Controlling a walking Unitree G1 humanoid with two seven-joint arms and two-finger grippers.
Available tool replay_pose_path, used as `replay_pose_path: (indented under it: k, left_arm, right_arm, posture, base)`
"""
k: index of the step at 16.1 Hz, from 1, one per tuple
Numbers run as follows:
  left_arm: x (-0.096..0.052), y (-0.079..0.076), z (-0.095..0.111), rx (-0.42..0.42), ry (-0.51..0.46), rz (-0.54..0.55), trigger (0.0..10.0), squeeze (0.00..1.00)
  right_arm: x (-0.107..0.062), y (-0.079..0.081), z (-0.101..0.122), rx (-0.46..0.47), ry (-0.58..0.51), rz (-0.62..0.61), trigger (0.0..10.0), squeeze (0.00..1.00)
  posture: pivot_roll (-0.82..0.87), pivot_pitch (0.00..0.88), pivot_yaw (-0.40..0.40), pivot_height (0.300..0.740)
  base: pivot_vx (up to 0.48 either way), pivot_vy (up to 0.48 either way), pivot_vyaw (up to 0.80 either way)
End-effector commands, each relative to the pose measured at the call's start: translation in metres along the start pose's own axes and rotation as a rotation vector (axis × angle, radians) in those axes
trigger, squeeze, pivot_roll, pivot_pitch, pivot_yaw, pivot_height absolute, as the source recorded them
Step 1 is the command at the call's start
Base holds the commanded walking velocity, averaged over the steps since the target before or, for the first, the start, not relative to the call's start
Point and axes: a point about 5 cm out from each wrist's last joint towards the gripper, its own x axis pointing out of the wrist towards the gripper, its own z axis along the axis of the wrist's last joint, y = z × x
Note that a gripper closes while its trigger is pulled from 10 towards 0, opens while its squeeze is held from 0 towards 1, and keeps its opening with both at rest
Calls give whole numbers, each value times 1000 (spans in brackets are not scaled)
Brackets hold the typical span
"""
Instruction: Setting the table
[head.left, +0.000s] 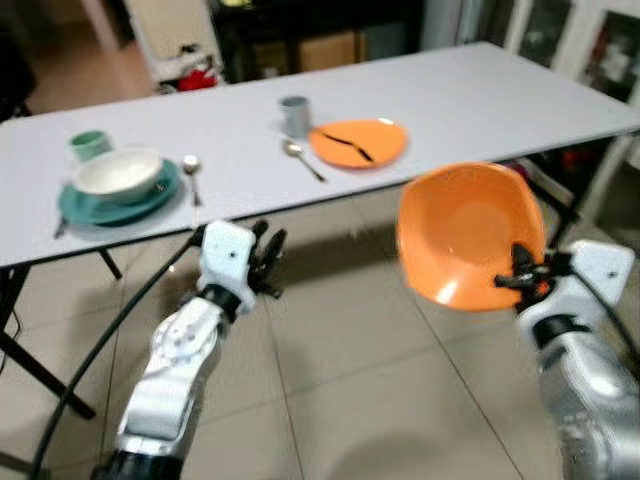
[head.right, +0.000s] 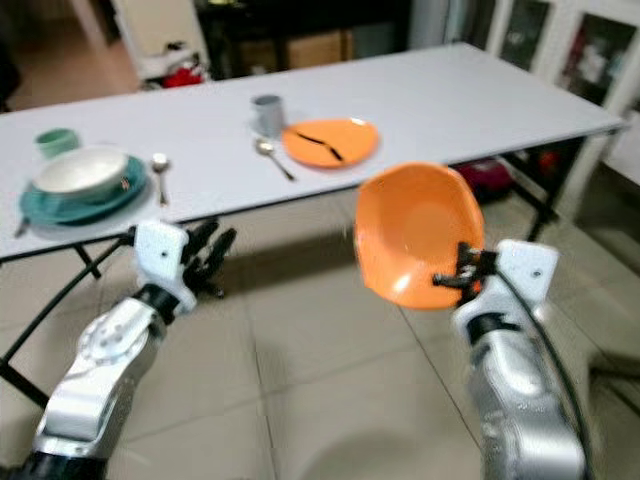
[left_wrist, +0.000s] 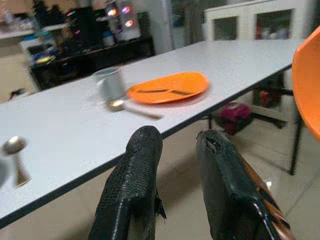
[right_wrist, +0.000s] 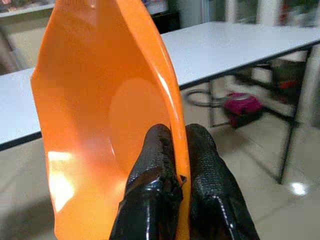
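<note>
Orange bowl (head.left: 468, 235) held off the floor, short of the white table (head.left: 480, 100), tipped on edge; right gripper (right_wrist: 172, 165) pinches its rim, likely for the orange plate (head.left: 358, 142) setting. Left gripper (left_wrist: 177, 150) empty, fingers slightly apart, near the table edge.

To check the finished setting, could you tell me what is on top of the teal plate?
A white bowl sits on the teal plate, covering its centre, so that part of the plate is hidden. I cannot see anything in the bowl. A spoon lies on the table beside the plate.
</note>
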Motion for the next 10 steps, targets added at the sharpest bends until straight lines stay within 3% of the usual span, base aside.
replay_pose_path:
  k: [1, 10]
  left_arm:
    - [1, 1, 3, 8, -5, 3, 10000, 0]
    - [2, 0, 6, -29, -60, 0, 10000, 0]
  right_arm:
    - [-1, 5, 11, 1, -51, 32, 10000, 0]
    - [-3, 5, 10, 11, -49, 21, 10000, 0]
  posture:
    - [-4, 0, 72, 740]
    - [-7, 0, 84, 740]
  base:
    - [345, 0, 0]
    - [405, 0, 0]
